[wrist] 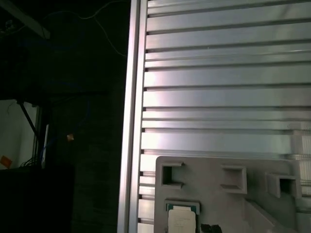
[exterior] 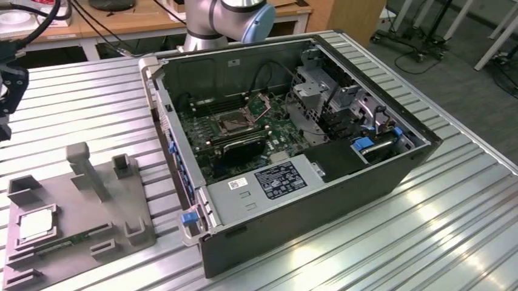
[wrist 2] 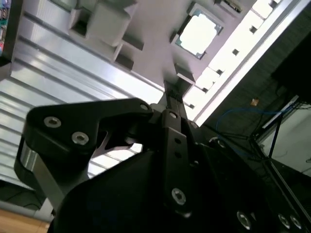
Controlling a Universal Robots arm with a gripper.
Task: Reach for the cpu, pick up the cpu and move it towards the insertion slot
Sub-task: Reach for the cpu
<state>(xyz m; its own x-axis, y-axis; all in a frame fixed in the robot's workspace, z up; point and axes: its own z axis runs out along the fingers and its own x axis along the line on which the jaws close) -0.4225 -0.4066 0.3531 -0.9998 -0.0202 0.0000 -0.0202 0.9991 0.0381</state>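
Note:
The cpu (exterior: 36,225) is a small silvery square chip lying flat in a recess of a grey fixture tray (exterior: 89,200) at the exterior view's lower left. Both wrist views look down on the cpu (wrist 2: 198,34) (wrist: 182,219) in that recess. My gripper (exterior: 5,97) hangs at the exterior view's far left edge, above the table and well apart from the chip. In the second wrist view the dark gripper (wrist 2: 170,99) points toward the tray with nothing seen in it. The insertion slot (exterior: 229,124) is the square metal-framed socket on the motherboard inside the open computer case (exterior: 324,182).
The grey tray carries upright posts (exterior: 85,167) and a narrow green memory stick (exterior: 60,244). The case stands on a ribbed aluminium table (exterior: 453,230). The table's edge (wrist: 131,116) runs close beside the tray, with dark floor beyond it. Desks and cables line the back.

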